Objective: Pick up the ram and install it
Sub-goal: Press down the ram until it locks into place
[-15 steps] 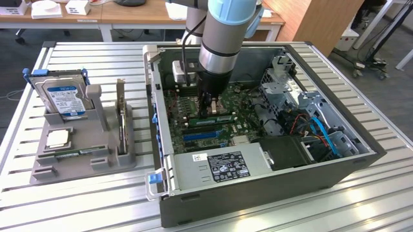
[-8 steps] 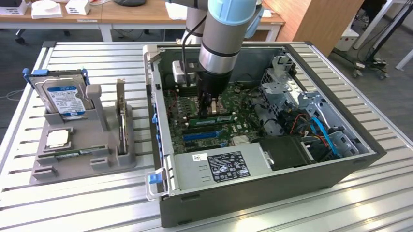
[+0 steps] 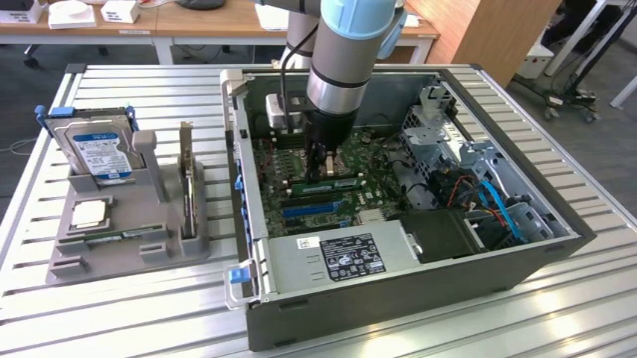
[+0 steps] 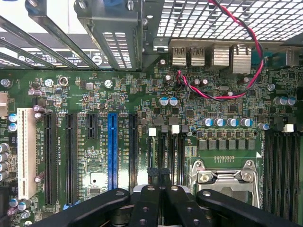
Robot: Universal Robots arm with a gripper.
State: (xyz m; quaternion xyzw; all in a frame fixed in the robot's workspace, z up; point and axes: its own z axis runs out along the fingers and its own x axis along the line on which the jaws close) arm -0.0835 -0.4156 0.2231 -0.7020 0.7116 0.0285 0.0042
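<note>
Pincer [image 4: 158, 182] closed, empty — over motherboard [image 4: 142, 123]; ram [image 3: 107, 238] well apart — in grey holder [image 3: 130, 224].

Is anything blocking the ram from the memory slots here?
Nothing visible does. The shut tool sits right over the memory slots beside the processor socket, and the ram lies at its tip, along the slots. Whether it is seated cannot be told.

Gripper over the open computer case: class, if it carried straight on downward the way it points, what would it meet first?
Most likely the green motherboard, at the black memory slots beside the metal processor socket. The shut gripper sits just above them; exact depth is unclear.
</note>
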